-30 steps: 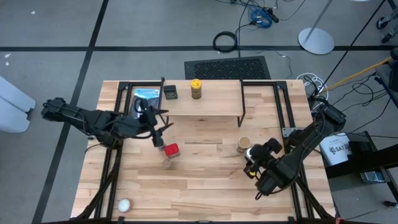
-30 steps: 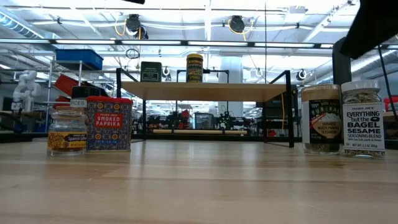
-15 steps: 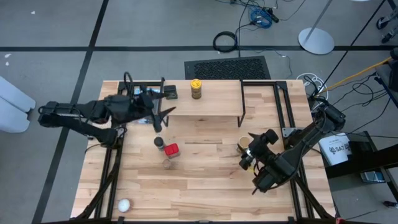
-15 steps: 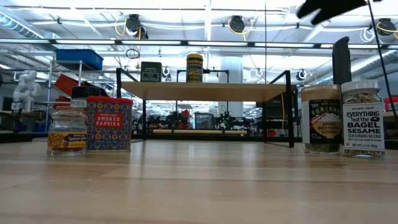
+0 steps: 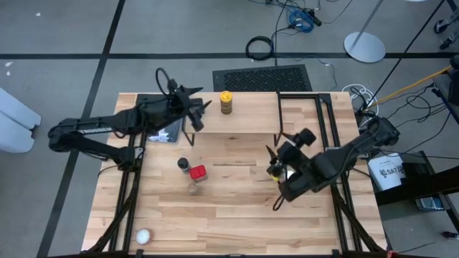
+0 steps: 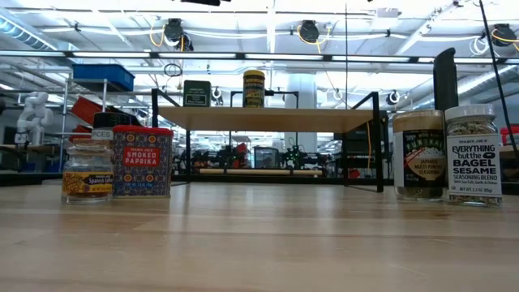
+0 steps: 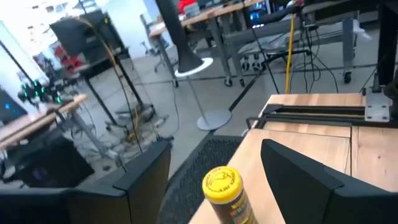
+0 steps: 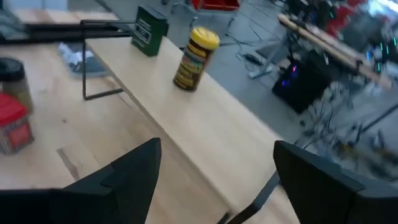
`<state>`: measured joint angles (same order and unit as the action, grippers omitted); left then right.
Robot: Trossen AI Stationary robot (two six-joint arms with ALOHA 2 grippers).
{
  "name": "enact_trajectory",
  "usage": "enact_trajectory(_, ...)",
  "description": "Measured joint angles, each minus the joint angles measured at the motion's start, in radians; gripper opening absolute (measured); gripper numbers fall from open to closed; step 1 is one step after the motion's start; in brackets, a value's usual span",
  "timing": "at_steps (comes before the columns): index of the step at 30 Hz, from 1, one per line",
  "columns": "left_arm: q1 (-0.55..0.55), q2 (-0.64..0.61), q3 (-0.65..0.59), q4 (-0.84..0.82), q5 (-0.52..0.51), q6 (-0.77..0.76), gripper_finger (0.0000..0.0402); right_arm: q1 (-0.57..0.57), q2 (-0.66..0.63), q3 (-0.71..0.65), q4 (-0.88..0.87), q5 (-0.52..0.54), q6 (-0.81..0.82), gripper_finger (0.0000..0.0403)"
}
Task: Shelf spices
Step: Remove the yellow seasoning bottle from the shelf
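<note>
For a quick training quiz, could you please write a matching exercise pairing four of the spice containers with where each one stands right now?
Things:
1. yellow-lidded jar
2. red tin
3. white-lidded jar
4. dark green square tin

Places:
A. on the table, at the far right of the low view
B. on the shelf, near the middle of the plank
C. on the shelf, toward its left end
D. on the table, between two small jars

Pairs: 1-B, 2-D, 3-A, 4-C
</note>
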<state>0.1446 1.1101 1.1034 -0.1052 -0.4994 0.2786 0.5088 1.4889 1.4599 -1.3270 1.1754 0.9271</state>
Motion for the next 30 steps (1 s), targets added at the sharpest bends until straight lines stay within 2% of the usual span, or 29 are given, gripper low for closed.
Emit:
enact_trajectory(3,0.011,0.021,0.000,0.020,0.035,-0.009,0.0261,-0.033,-0.011,0.061,0.037,0.000,-0.228,0.0297)
enact_trajectory(7,0.062,0.038,0.000,0.028,0.194,-0.069,0.0261,-0.104,-0.053,0.101,0.124,-0.029,-0.534,0.0297)
enact_trajectory(10,0.128,0.041,0.000,0.008,0.345,-0.094,0.0261,-0.197,-0.106,0.101,0.217,-0.168,-0.743,0.0297)
enact_trajectory(13,0.197,0.040,0.000,-0.026,0.470,-0.116,0.0261,-0.318,-0.163,0.101,0.322,-0.402,-0.877,0.0297)
enact_trajectory(16,0.249,0.041,0.000,-0.078,0.585,-0.116,0.0261,-0.422,-0.188,0.101,0.395,-0.572,-0.958,0.0297)
enact_trajectory(19,0.279,0.041,0.000,-0.090,0.650,-0.107,0.0261,-0.495,-0.190,0.101,0.419,-0.623,-0.997,0.0297)
enact_trajectory(24,0.312,0.040,0.000,-0.079,0.653,-0.086,0.0261,-0.582,-0.158,0.101,0.428,-0.719,-1.053,0.0297)
enact_trajectory(30,0.335,0.064,0.000,-0.097,0.665,-0.097,0.0261,-0.675,-0.106,0.100,0.452,-0.967,-1.114,0.0297)
